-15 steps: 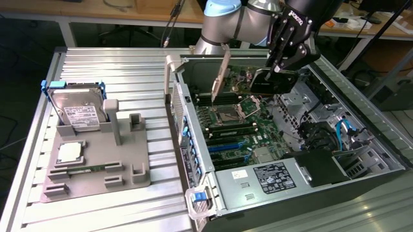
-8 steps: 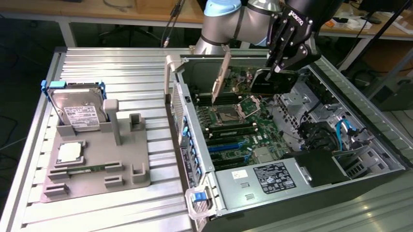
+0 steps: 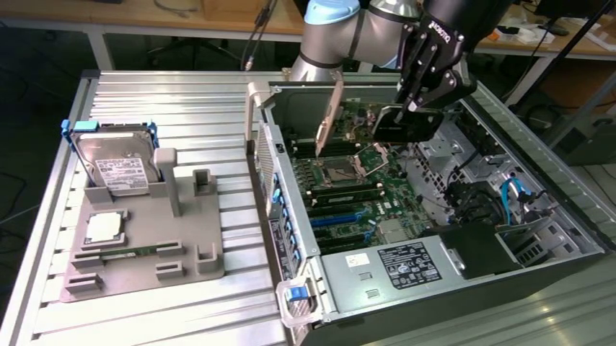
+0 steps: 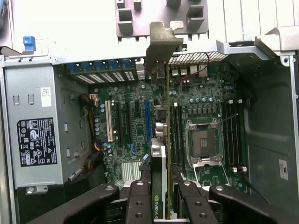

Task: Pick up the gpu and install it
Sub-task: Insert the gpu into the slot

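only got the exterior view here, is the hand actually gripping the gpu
Observer: Yes. The wrist view shows the hand shut on the gpu, clamped on both faces.
Operator: where's its bracket sitting
Observer: The bracket lines up with the case's rear wall.
Operator: which slot is it over
Observer: The card runs alongside the blue slot, on the side toward the empty cpu socket.

We see a blue-framed hard drive (image 3: 115, 162) and a processor (image 3: 104, 227) on a grey fixture (image 3: 187, 252) at the exterior view's left, and an open computer case (image 3: 578, 241) at its right.
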You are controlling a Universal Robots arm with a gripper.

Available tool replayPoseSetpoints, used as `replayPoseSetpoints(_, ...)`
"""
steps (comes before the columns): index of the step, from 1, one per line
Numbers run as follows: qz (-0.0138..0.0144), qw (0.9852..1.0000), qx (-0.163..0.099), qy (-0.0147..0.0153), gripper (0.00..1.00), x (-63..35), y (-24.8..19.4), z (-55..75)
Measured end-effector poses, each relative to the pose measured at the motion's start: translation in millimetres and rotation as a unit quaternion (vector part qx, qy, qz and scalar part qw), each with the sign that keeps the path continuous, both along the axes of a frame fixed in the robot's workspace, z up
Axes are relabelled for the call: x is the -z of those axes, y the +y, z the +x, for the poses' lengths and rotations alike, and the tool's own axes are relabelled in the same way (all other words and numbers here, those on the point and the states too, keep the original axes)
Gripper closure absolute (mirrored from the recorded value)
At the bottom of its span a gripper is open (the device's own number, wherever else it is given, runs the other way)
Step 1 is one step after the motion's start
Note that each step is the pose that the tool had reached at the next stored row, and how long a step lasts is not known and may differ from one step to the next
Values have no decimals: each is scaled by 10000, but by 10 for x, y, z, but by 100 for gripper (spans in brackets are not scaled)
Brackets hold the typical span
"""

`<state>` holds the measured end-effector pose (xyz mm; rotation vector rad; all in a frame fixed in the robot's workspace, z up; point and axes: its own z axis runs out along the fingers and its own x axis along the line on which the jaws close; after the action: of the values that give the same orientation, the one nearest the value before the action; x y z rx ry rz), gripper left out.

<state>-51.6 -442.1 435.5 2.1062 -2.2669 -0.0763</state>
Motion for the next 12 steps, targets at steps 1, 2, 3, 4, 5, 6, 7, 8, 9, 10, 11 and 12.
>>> replayPoseSetpoints(1, 0, 10000, 0, 0, 73, 5, 0, 2)
replayPoseSetpoints(2, 0, 10000, 0, 0, 73, 9, 0, 3)
replayPoseSetpoints(3, 0, 10000, 0, 0, 73, 14, 0, 4)
replayPoseSetpoints(4, 0, 10000, -1, 0, 73, 19, 0, 6)
replayPoseSetpoints(5, 0, 10000, -1, 0, 73, 23, 0, 7)
replayPoseSetpoints(6, 0, 10000, 0, 0, 73, 28, 0, 9)
replayPoseSetpoints(7, 0, 10000, 0, 0, 73, 32, 0, 10)
replayPoseSetpoints(8, -1, 10000, 0, 0, 73, 35, 0, 11)
replayPoseSetpoints(9, 0, 10000, 0, 0, 73, 40, 0, 12)
replayPoseSetpoints(10, -1, 10000, 0, 0, 73, 45, 0, 13)
replayPoseSetpoints(11, -1, 10000, 0, 0, 73, 49, 0, 14)
replayPoseSetpoints(12, -2, 10000, 0, 1, 73, 55, 0, 15)
